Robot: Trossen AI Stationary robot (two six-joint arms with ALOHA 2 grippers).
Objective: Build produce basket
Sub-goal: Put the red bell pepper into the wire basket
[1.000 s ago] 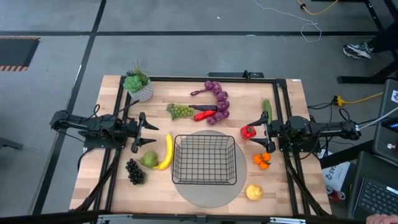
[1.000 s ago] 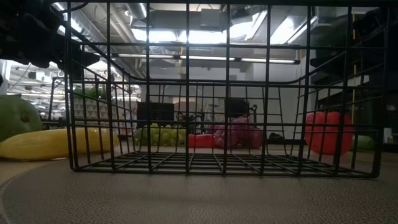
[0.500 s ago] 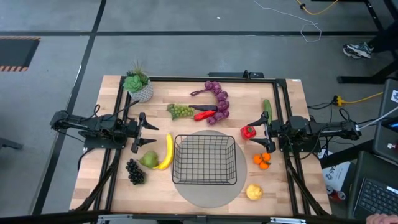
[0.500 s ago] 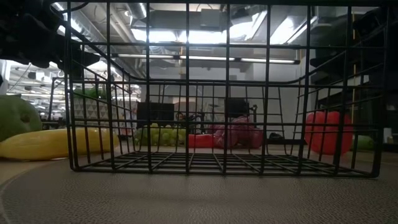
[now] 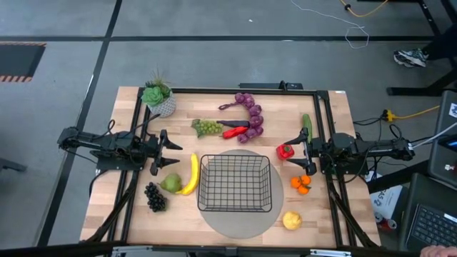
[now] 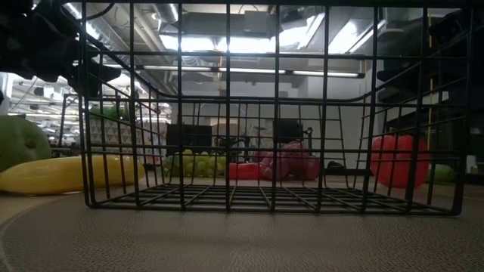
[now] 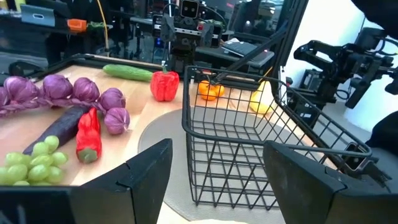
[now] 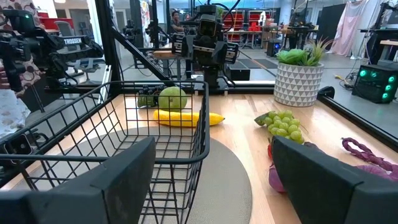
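Robotics lab: other robot arms (image 8: pixel 208 31), equipment racks behind.

Two dark jointed arms (image 5: pixel 107 145), black cables

Low view: pear (image 6: pixel 19 141) cut off by left edge; green grapes (image 6: pixel 193 163), purple onions (image 6: pixel 287 162) partly masked by basket (image 6: pixel 249 113) wire
Left wrist view: purple onions cut off at edge; lemon (image 7: pixel 261 99) partly behind basket rim
High view: three small orange pieces (image 5: pixel 300 184)
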